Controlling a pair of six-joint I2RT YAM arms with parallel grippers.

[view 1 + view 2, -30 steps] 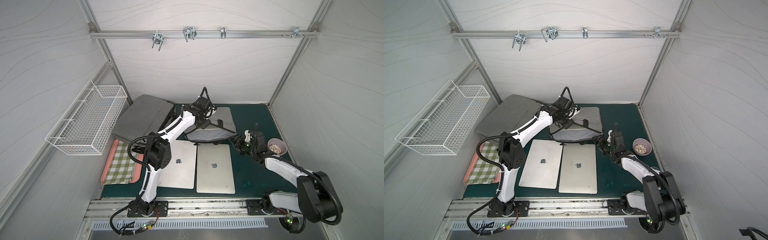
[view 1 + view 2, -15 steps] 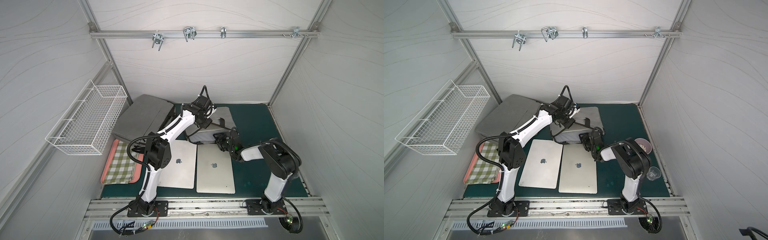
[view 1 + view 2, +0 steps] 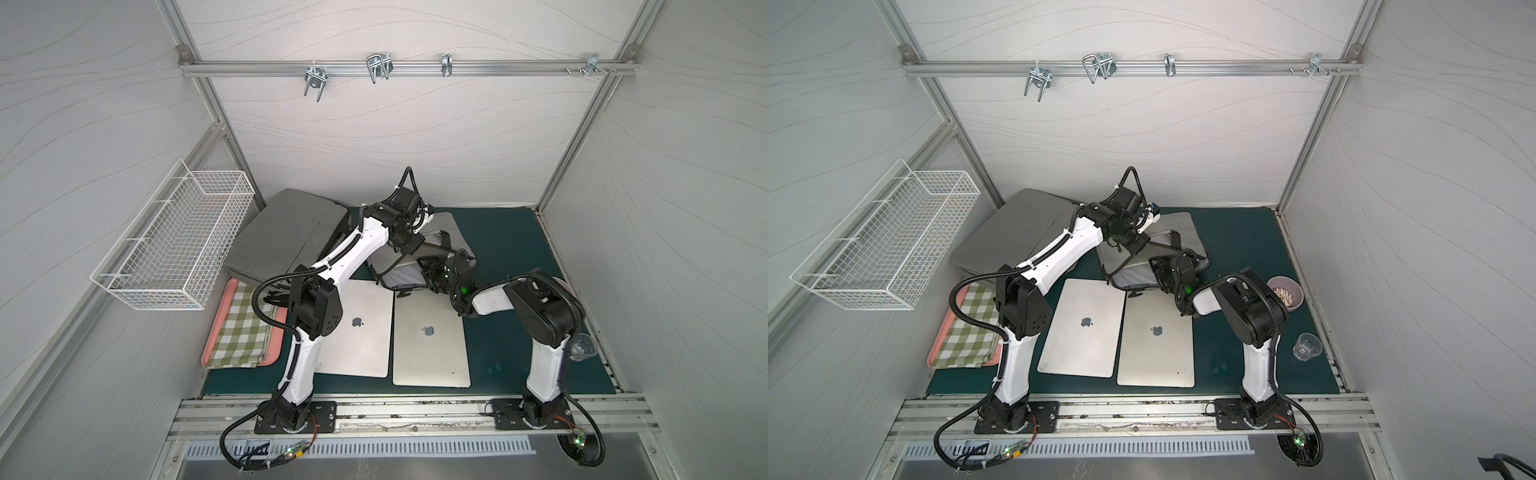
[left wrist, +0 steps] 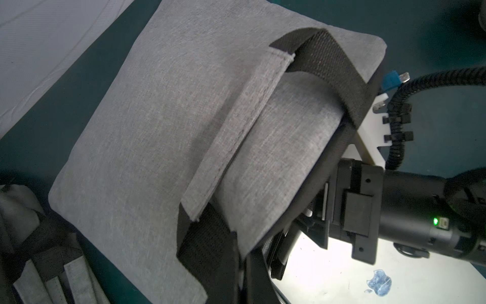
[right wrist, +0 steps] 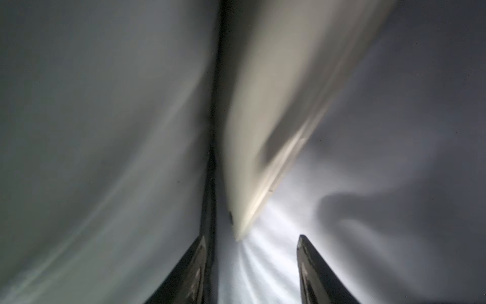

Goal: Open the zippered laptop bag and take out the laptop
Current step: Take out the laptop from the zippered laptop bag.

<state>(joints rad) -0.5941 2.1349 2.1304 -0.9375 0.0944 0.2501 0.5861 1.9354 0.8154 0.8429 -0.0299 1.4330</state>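
Observation:
The grey laptop bag (image 3: 453, 226) (image 3: 1177, 226) (image 4: 171, 131) lies at the back of the green mat. My left gripper (image 3: 409, 245) (image 3: 1133, 245) is shut on its black strap (image 4: 210, 250) and holds the top side lifted, so the mouth gapes toward the front. My right gripper (image 3: 428, 274) (image 3: 1160, 274) (image 5: 251, 238) is pushed into that mouth with its jaws open. Inside, the pale corner of the laptop (image 5: 276, 105) points at the gap between the fingers (image 5: 194, 263), just ahead of their tips and untouched, with light lining all around.
Two closed silver laptops (image 3: 357, 328) (image 3: 428, 332) lie side by side in front of the bag. A second grey bag (image 3: 286, 232) sits back left, by a wire basket (image 3: 178, 237). A pink tray with checked cloth (image 3: 245, 328) is left; bowl (image 3: 1285, 293) and glass (image 3: 1307, 347) right.
My right arm swung from beside the bowl over to the bag and its gripper went into the opening, jaws a little narrower. The left gripper kept its hold in place.

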